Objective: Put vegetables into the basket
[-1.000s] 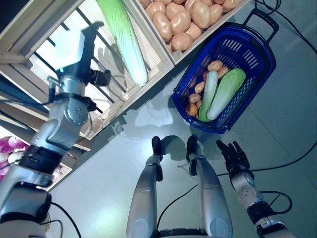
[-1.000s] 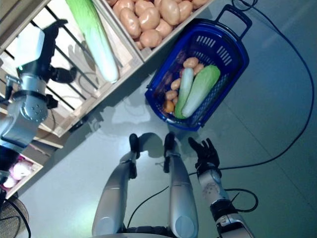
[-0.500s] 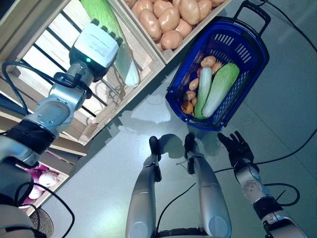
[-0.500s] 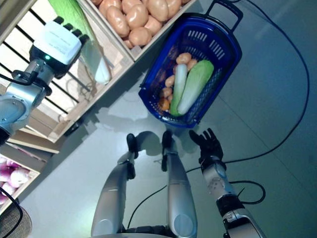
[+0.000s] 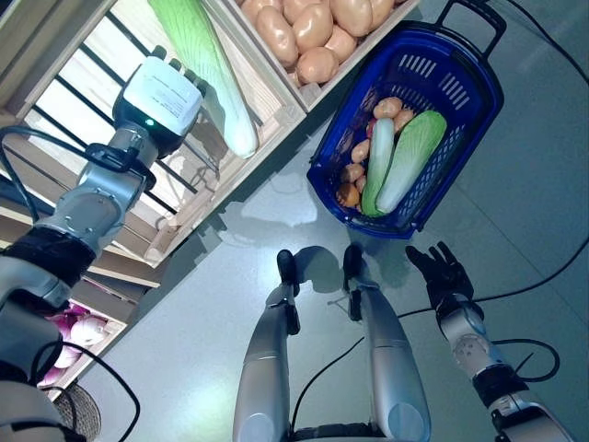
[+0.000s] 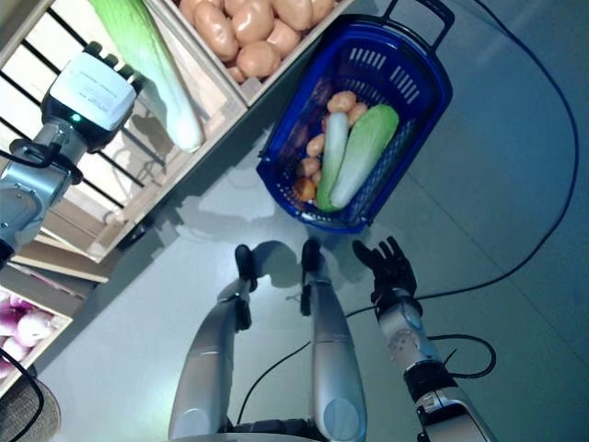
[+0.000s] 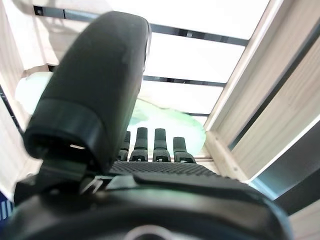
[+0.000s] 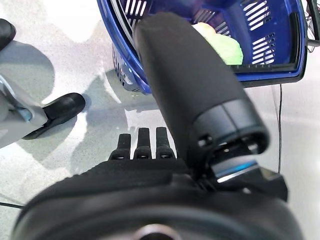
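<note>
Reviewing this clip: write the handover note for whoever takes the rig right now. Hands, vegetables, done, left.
Left hand: open, fingers straight, reaching into the slatted wooden crate at the long napa cabbage; no grasp visible yet.
Right hand: open, empty, low beside the robot over the floor.
Blue basket: on the floor, already holding a cabbage, a pale long vegetable and a few potatoes.
Neighbouring crate: full of potatoes.
Done: several vegetables are in the basket.
Left: grasp the crate cabbage and carry it to the basket.
</note>
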`<state>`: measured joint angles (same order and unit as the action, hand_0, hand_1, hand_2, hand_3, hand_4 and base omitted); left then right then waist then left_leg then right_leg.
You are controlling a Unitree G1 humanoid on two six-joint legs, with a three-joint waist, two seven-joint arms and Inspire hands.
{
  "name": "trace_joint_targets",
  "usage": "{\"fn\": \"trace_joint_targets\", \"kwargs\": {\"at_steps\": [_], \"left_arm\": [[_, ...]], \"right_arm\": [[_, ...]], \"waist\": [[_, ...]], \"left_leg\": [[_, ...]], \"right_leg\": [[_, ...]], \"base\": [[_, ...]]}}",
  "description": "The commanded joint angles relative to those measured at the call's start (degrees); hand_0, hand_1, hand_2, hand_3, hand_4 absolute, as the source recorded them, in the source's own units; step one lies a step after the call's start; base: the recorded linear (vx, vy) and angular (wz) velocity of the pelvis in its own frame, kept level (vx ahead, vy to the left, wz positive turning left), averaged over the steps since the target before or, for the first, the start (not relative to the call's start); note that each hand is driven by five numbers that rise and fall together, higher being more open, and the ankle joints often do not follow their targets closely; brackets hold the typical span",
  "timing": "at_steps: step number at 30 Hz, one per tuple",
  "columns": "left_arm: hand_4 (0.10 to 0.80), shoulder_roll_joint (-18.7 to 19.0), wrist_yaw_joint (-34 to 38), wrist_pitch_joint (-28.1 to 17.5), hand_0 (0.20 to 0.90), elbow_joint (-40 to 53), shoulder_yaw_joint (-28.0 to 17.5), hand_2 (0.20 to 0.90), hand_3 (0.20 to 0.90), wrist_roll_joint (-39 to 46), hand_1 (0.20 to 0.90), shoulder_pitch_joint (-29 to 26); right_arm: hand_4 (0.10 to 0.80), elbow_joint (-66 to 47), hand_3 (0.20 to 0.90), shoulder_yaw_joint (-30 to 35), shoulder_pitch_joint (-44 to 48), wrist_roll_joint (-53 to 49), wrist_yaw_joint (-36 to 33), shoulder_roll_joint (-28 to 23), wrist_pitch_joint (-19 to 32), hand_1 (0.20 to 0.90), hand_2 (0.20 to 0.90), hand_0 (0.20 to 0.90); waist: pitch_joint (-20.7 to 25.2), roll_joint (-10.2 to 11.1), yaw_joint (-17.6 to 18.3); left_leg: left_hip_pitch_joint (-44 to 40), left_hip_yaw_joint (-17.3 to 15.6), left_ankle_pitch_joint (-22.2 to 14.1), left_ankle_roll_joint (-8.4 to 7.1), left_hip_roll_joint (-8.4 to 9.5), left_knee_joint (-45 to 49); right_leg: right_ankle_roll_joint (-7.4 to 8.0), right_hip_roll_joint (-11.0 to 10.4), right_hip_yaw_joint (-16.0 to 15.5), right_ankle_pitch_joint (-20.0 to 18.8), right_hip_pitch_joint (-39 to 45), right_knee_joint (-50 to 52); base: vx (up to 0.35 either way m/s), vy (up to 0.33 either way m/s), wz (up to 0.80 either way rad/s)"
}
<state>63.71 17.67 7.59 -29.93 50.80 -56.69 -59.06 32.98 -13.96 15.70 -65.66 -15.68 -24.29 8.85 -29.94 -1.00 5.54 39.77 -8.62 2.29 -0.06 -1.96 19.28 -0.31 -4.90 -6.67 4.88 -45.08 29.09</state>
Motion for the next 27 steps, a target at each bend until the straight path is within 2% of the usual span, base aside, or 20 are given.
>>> {"fn": "trace_joint_targets", "kwargs": {"at_steps": [1,6,13,21,22,27], "left_arm": [[0.800,3.8,10.1,-0.5,0.900,0.3,-8.4,0.900,0.900,-3.1,0.900,-0.6],[0.800,3.2,14.8,-2.9,0.900,-0.9,-8.3,0.900,0.900,-4.1,0.900,-0.8],[0.800,2.3,17.4,-3.8,0.900,-0.8,-7.3,0.900,0.900,-4.3,0.900,-1.7],[0.800,1.3,15.0,-4.7,0.900,-1.1,-6.5,0.900,0.900,-3.7,0.900,-2.1],[0.800,0.8,12.3,-6.5,0.900,-1.9,-5.6,0.900,0.900,-4.9,0.900,-2.7],[0.800,-0.3,9.3,-5.1,0.900,-3.3,-3.1,0.900,0.900,-4.8,0.900,-4.7]], "right_arm": [[0.800,-7.0,0.900,3.7,-3.7,0.3,-0.2,-4.5,1.2,0.900,0.900,0.900],[0.800,-7.4,0.900,3.8,-3.9,0.9,0.2,-4.8,0.2,0.900,0.900,0.900],[0.800,-7.8,0.900,3.2,-4.1,1.5,0.1,-4.4,0.1,0.900,0.900,0.900],[0.800,-7.8,0.900,3.1,-3.7,1.3,0.0,-4.8,0.2,0.900,0.900,0.900],[0.800,-7.4,0.900,3.2,-3.5,1.0,0.3,-5.0,0.4,0.900,0.900,0.900],[0.800,-9.5,0.900,3.2,-3.2,0.9,-1.1,-5.3,1.0,0.900,0.900,0.900]], "waist": [[0.1,-0.8,1.3],[0.1,-0.9,2.0],[0.1,-1.1,2.7],[0.1,-1.2,3.1],[0.1,-1.2,3.4],[0.1,-1.1,4.0]], "left_leg": [[1.9,-3.3,-4.6,-0.78,1.27,5.0],[2.8,-3.7,-5.0,-0.61,1.04,5.9],[3.3,-4.2,-5.5,-0.60,0.83,6.5],[4.1,-4.5,-6.3,-0.61,0.39,8.1],[4.2,-4.6,-6.4,-0.60,0.27,8.3],[5.4,-4.5,-6.4,-0.51,0.10,9.0]], "right_leg": [[2.15,0.0,-1.2,-4.2,2.9,-6.4],[2.28,0.0,-0.4,-4.2,1.5,-5.5],[2.23,0.3,0.4,-3.9,0.7,-5.0],[2.02,0.2,0.8,-3.2,-0.1,-3.7],[2.03,0.1,0.9,-3.1,-0.3,-3.6],[2.09,0.1,1.4,-3.2,-1.7,-2.9]], "base": [[0.036,0.031,0.00],[0.036,0.047,-0.04],[0.035,0.024,-0.13],[0.034,0.005,-0.06],[0.035,-0.009,-0.03],[0.018,-0.008,-0.03]]}}
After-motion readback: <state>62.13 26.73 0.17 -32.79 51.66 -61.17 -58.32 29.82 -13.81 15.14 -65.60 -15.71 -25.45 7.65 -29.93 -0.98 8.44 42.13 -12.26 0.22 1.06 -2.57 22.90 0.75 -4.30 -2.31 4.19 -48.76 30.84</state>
